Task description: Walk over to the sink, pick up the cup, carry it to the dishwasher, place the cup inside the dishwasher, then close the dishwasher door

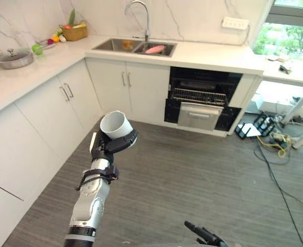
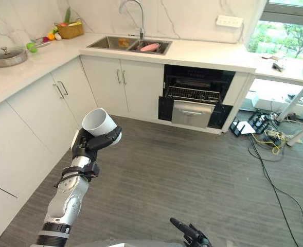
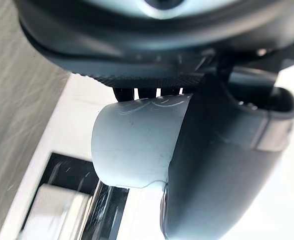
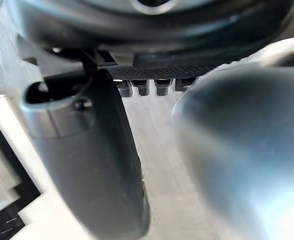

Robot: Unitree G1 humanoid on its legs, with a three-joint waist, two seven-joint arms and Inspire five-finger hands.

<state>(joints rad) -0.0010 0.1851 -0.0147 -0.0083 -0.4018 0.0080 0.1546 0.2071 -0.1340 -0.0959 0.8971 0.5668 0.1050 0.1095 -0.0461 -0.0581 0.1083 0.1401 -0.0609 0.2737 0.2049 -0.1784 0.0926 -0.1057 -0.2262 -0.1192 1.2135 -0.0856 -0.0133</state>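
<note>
Cup (image 1: 115, 123) sits gripped in my left hand (image 1: 106, 146); the wrist view adds my thumb (image 3: 221, 165) across it. Right hand (image 2: 188, 232), five o'clock, fingers relaxed.

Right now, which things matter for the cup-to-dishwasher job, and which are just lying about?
Job: cup, held in left hand; dishwasher, open; sink.
Lying about: pot, basket, cables, pink thing in sink.
Right hand idle.

No lettering, number, label or sign can be read. The cup (image 1: 116, 125), the cabinet fronts (image 1: 141, 87) and the dishwasher present plain surfaces, the wall a grey-veined one.
</note>
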